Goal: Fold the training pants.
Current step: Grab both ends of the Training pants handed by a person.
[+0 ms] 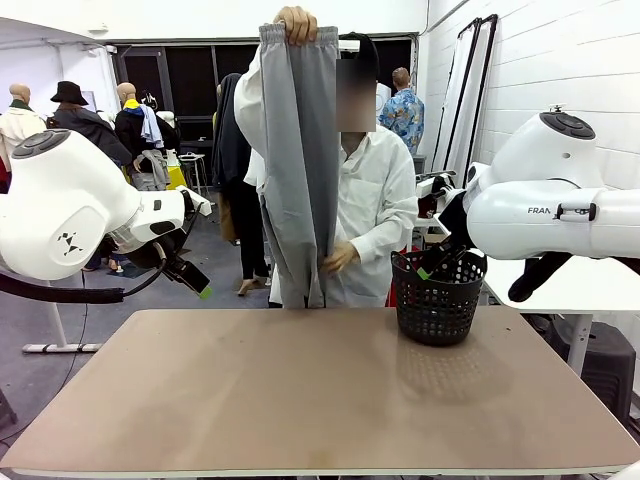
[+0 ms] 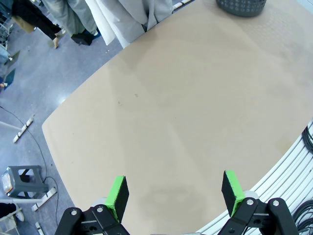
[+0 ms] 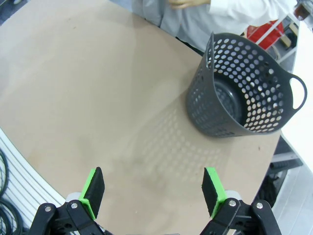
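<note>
I see the pants (image 1: pixel 298 150) hanging full length above the table's (image 1: pixel 300 400) far edge, held up by the person. The upper hand (image 1: pixel 296 24) grips the waistband high over the table, and the lower hand (image 1: pixel 342 258) pinches the legs not far above it. The hems reach down to the table's far edge; I cannot tell whether they touch it. A dark basket (image 1: pixel 437 300) stands on the table's far right part, beside the pants. My left gripper (image 2: pixel 173 193) hovers above the table's left side, fingers spread wide, holding nothing. My right gripper (image 3: pixel 154 188) hangs above the table's right side, fingers likewise spread and empty.
</note>
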### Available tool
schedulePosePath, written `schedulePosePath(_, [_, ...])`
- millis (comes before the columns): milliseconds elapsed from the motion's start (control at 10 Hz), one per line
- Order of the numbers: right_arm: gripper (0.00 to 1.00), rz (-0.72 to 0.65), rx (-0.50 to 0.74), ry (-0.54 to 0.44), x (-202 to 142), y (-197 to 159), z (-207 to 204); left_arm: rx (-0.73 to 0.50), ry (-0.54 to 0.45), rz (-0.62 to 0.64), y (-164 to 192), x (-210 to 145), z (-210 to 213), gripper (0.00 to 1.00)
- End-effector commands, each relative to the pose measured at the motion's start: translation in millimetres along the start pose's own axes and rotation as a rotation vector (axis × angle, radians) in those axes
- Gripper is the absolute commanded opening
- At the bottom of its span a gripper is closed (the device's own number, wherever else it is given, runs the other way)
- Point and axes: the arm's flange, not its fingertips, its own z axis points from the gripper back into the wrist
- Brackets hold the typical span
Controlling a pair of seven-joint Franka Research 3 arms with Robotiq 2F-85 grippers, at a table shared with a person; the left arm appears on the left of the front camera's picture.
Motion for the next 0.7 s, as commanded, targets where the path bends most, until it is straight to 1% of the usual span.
schedulePosePath(0, [1.0, 0.001, -0.003, -0.009, 1.3, -0.1, -1.0, 0.009, -0.007, -0.006, 0.4, 0.8, 0.2, 1.0])
schedulePosePath(600, [1.0, 0.001, -0.003, -0.009, 1.3, -0.1, -1.0, 0.009, -0.007, -0.006, 0.4, 0.8, 0.2, 1.0])
